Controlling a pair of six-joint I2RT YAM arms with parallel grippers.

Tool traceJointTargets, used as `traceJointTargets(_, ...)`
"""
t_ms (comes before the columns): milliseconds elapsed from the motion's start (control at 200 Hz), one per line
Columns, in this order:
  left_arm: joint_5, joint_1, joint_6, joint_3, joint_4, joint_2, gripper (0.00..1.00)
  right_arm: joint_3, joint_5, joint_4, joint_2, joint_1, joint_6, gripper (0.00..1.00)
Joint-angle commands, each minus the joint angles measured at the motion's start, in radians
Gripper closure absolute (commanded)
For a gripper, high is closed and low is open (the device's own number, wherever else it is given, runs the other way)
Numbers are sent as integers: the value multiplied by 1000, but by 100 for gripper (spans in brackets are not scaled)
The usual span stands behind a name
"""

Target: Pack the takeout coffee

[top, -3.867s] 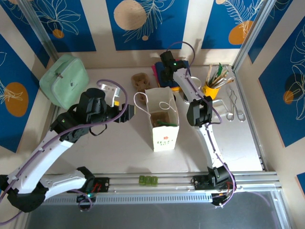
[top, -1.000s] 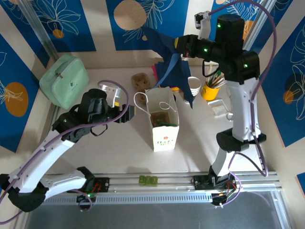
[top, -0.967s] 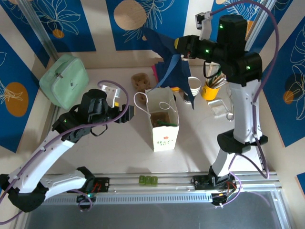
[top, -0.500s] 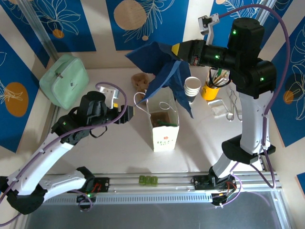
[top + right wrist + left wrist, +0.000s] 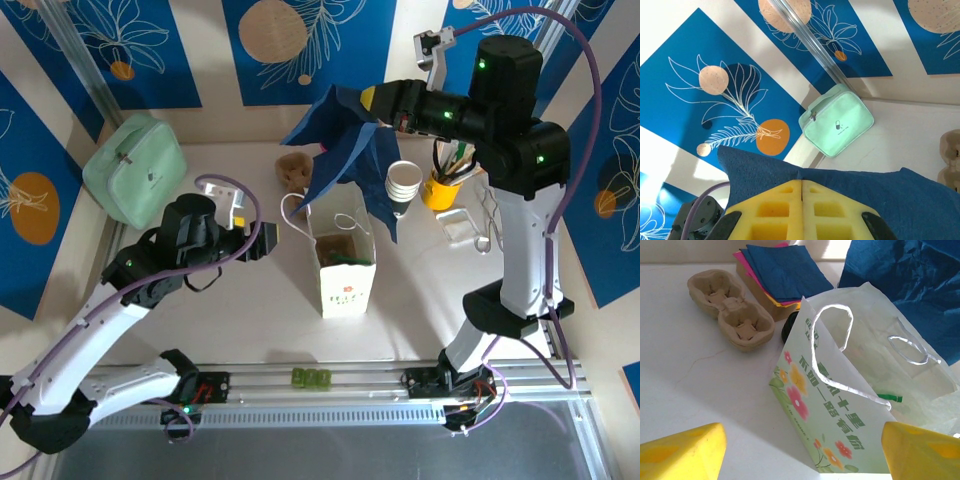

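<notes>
A: From above, the takeout coffee (image 5: 404, 183), stacked white ribbed cups, stands just right of the paper bag (image 5: 345, 262). Moved?
B: No. The left gripper (image 5: 264, 238) gapes wide, empty.
A: Its wrist view?
B: Bag between spread fingers (image 5: 682, 452).
A: Right wrist?
B: The right gripper (image 5: 802, 192) is pinched on blue tissue paper (image 5: 920, 195), raised high since.

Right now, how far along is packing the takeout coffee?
Done: the paper bag stands open on the table. In hand: the right gripper is shut on a dark blue tissue sheet held up over the bag, and the left gripper sits open and empty beside the bag. Left: the takeout coffee cups stand stacked by the yellow holder, not yet bagged.
</notes>
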Motion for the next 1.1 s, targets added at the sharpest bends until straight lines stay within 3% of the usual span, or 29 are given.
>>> traceJointTargets(0, -20, 8, -1, -7, 12, -12, 19, 39, -6, 3, 9, 16, -4, 100)
traceJointTargets(165, -18, 9, -2, -4, 16, -7, 19, 93, -119, 102, 17, 21, 84, 100)
traceJointTargets(440, -18, 10, -11, -16, 22, -17, 19, 91, -182, 332, -17, 49, 270, 100)
traceJointTargets(675, -18, 10, -16, -32, 26, -32, 19, 63, -172, 323, -19, 99, 287, 100)
traceJointTargets(870, -25, 9, -14, -41, 27, -41, 19, -109, -24, 185, -97, 149, 175, 100)
traceJointTargets(1095, -22, 9, -14, -44, 29, -37, 19, -382, 279, 118, -218, 239, 10, 100)
